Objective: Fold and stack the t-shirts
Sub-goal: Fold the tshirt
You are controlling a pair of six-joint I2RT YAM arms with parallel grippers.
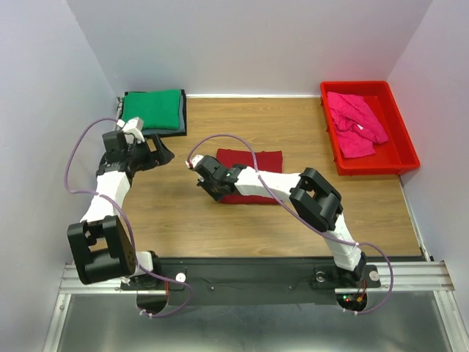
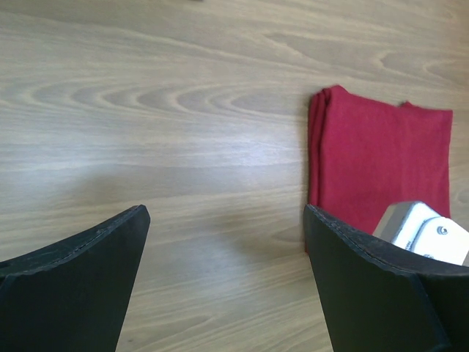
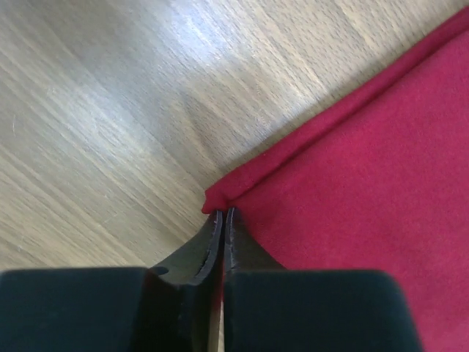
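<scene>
A folded maroon t-shirt (image 1: 256, 160) lies flat mid-table. My right gripper (image 1: 217, 192) is at its near-left corner; the wrist view shows the jaws (image 3: 223, 216) pressed together on the corner of the maroon cloth (image 3: 366, 183). My left gripper (image 1: 163, 152) hangs open to the left of it, over bare wood. Its fingers (image 2: 223, 242) hold nothing, and the maroon t-shirt (image 2: 385, 158) lies off to their right. A folded green t-shirt (image 1: 152, 108) rests on a dark grey one (image 1: 179, 125) at the back left. A crumpled pink t-shirt (image 1: 355, 123) lies in the tray.
The red plastic tray (image 1: 401, 139) stands at the back right by the right wall. White walls close in the table on the left, back and right. The right arm's white link (image 2: 425, 231) shows beside the left gripper's right finger.
</scene>
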